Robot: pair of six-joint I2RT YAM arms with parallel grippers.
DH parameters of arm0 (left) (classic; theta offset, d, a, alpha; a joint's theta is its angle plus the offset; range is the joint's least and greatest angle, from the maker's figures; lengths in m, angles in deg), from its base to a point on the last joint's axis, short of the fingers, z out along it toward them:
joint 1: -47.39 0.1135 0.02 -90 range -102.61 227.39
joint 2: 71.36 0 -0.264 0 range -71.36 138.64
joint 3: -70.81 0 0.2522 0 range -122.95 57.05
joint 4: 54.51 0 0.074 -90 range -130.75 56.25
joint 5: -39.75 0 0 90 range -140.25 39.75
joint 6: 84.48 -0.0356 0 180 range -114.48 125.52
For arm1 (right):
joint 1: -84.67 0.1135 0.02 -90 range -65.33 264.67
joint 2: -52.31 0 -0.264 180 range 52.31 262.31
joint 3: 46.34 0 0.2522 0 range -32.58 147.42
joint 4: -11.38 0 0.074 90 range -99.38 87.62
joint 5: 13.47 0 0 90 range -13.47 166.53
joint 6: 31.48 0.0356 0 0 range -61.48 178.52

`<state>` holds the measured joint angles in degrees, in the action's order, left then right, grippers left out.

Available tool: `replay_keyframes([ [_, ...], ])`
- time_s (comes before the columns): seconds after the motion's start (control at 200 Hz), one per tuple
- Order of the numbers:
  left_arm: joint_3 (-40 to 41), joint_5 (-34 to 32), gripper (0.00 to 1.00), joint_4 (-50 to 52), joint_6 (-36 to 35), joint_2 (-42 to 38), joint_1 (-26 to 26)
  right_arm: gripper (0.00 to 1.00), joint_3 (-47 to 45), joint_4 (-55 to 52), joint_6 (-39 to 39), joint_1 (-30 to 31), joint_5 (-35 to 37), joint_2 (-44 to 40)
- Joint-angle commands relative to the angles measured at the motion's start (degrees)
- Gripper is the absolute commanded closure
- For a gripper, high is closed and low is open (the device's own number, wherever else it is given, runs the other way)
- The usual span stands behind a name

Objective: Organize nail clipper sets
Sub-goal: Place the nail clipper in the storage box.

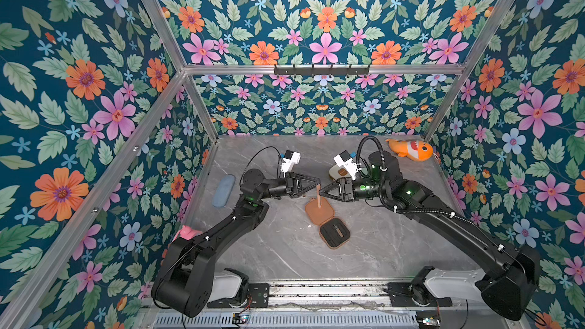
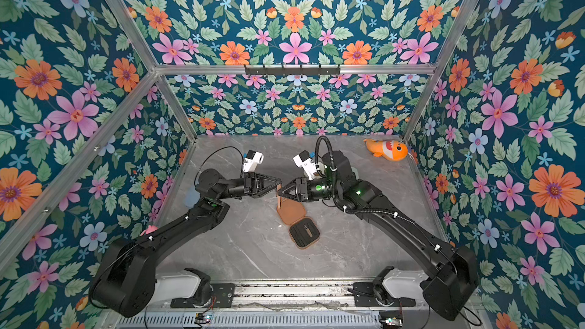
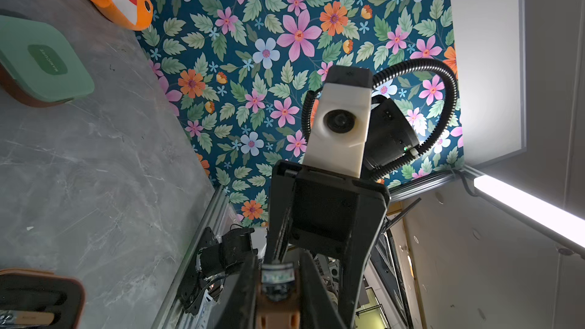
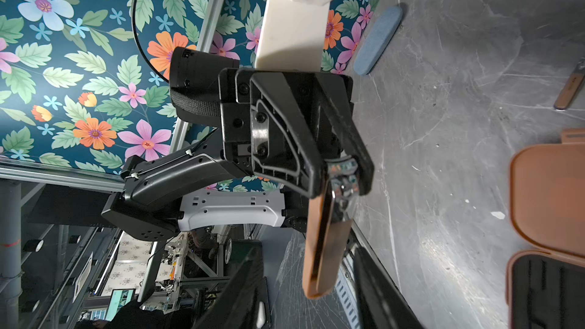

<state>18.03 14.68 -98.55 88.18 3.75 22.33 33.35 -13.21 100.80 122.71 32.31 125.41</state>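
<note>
**Brown clipper is held between my two claws**

In both top views, my left claw (image 1: 317,182) is clamped on the metal end of the brown clipper (image 1: 318,197). The clipper is held level above the open brown case (image 1: 319,212). My right claw (image 1: 322,192) points at the clipper from the opposite side, just beside it. The case lies flat on the worktop (image 1: 285,254), with its lid toward the back wall and its black tray (image 1: 335,233) toward the arm bases. One tool sits in the tray. The cream case (image 1: 333,174) is partly hidden behind the right wrist. A pale blue case (image 1: 223,190) lies near the left edge, and an orange fish toy (image 1: 411,150) lies in the far right corner.

In the left wrist view, the left claw is closed on the metal end of the clipper (image 3: 278,275). The mint green case (image 3: 41,61) lies closed on the worktop, well apart from the brown tray (image 3: 31,295).

In the right wrist view, the fingers (image 4: 250,280) of the right claw stand apart, one on each side of the clipper's handle end (image 4: 323,242). I see a gap on both sides, so they grip nothing. Another slim tool (image 4: 569,90) lies loose on the worktop, near the brown lid (image 4: 550,197).
</note>
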Motion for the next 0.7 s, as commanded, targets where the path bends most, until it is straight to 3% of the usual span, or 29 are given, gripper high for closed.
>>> replay_keyframes([
  [0.0, 0.06, 0.47, 0.92, -6.56, 2.98, -0.05, 0.01, 0.52, 0.55, 2.58, 0.75, 0.01, -1.07, 0.8],
  [0.2, 0.25, 0.64, 0.92, -6.8, 3.52, -0.36, -0.17, 0.54, 1.37, 3.17, 0.82, 0.0, -0.51, 1.77],
  [0.58, 0.75, 0.54, 0.92, -6.64, 3.66, -1.1, -0.78, 0.66, 2.42, 6.6, 3.12, 0.01, -3.32, 3.98],
  [0.695, 1.01, 0.47, 0.91, -6.09, 3.32, -1.28, -0.87, 0.74, 2.42, 7.63, 3.79, -0.03, -3.89, 4.23],
])
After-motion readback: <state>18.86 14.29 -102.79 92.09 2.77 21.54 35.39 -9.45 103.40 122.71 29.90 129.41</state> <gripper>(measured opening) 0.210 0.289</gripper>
